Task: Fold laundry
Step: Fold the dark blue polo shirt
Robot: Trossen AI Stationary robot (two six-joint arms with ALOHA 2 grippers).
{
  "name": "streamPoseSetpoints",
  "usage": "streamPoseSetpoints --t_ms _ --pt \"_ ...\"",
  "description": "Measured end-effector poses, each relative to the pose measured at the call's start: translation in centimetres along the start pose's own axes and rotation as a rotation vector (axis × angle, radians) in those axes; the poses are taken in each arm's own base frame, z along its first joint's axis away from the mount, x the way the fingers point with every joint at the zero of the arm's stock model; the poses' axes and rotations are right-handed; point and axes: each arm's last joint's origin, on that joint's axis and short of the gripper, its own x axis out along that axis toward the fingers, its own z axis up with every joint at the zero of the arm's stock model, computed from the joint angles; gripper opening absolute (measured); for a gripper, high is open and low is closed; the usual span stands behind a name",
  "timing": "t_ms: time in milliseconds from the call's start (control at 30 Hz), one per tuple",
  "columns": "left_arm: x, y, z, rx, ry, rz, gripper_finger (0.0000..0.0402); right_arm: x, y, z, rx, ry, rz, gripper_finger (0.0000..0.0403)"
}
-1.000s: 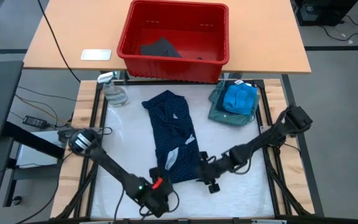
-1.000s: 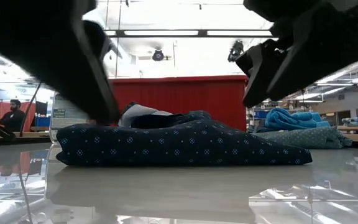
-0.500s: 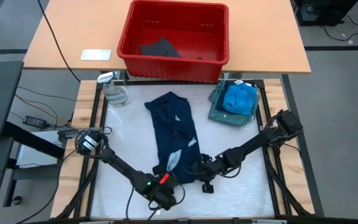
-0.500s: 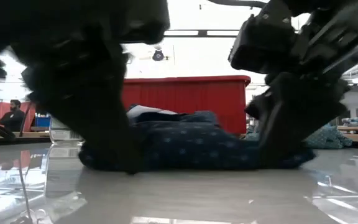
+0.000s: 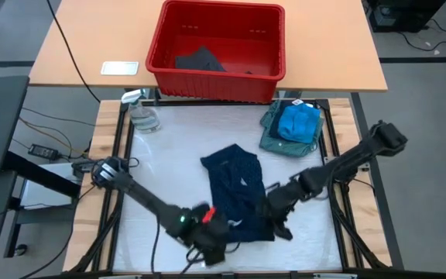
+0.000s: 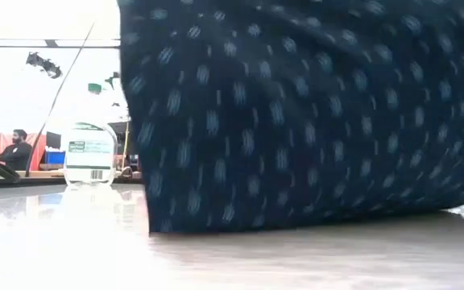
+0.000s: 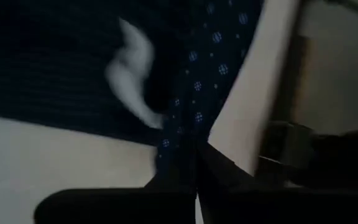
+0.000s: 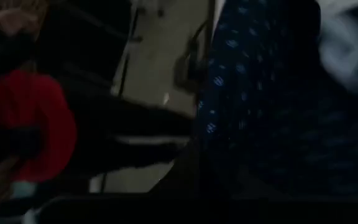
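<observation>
The navy dotted piece (image 5: 235, 186) of the laundry lies lengthwise in the middle of the table, its near end raised. My left gripper (image 5: 217, 226) is shut on that end's left side and my right gripper (image 5: 272, 211) on its right side. In the low view the raised cloth (image 6: 312, 113) hangs like a curtain, with its lower edge (image 6: 296, 225) at the table. A bright blue piece (image 5: 298, 120) rests on a grey-green shirt (image 5: 277, 139) at the far right. A dark grey garment (image 5: 200, 60) lies in the red bin. My left gripper pinches the near end's left part (image 7: 188, 134) between its two fingers, slanting down from the table's left. That end is lifted clear and the cloth hangs below; the far part lies on the table. My right gripper pinches the near end's right part (image 8: 219, 124) between its two fingers, slanting down from the table's right. The cloth hangs from the hold, and its layers cannot be counted.
The red bin (image 5: 215, 39) stands on the wooden table beyond the far edge, with a white flat object (image 5: 120, 68) to its left. A clear bottle (image 5: 142, 116) stands at the far left corner. Bare tabletop lies left of the dotted piece.
Both grippers came down onto the dotted piece's near end, took hold of it and rose. The near end is now lifted and hangs close before the low camera. The far end has slid toward the near edge, so the piece looks shorter from above.
</observation>
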Motion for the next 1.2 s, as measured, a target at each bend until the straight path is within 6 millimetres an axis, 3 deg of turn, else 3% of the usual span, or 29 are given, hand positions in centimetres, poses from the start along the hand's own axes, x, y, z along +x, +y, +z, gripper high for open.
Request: streamPoseSetpoints --t_ms 100,167,333,567,700,867,1033,1200 --pt "-1.8 2.6 2.5 0.036 0.008 0.142 0.0002 -2.7 -1.0 1.3 -0.012 -0.069 -0.053 0.0008" --pt "-1.7 4.9 4.2 0.05 0.037 0.211 0.0001 -4.6 -2.4 2.4 -0.008 -0.115 -0.104 0.0008" --pt "-0.6 11.3 8.6 0.086 0.096 0.31 0.0001 -8.8 -7.5 4.0 0.062 -0.14 -0.255 0.0008" --pt "-0.4 22.3 14.2 0.01 0.12 0.336 0.0 -14.3 -14.9 5.0 0.138 -0.196 -0.424 0.0007" --pt "1.8 28.4 15.0 -0.088 0.111 0.276 0.0 -15.9 -20.0 4.8 0.222 -0.201 -0.511 0.0012" --pt "5.3 34.2 13.5 -0.216 0.084 0.216 0.0003 -16.1 -25.3 4.0 0.357 -0.18 -0.608 0.0041" --pt "6.1 37.0 13.0 -0.268 0.045 0.226 0.0024 -16.4 -26.0 3.8 0.395 -0.197 -0.61 0.0085" --pt "4.4 37.7 13.8 -0.298 0.029 0.24 0.0046 -19.1 -23.1 4.5 0.369 -0.325 -0.644 0.0126"
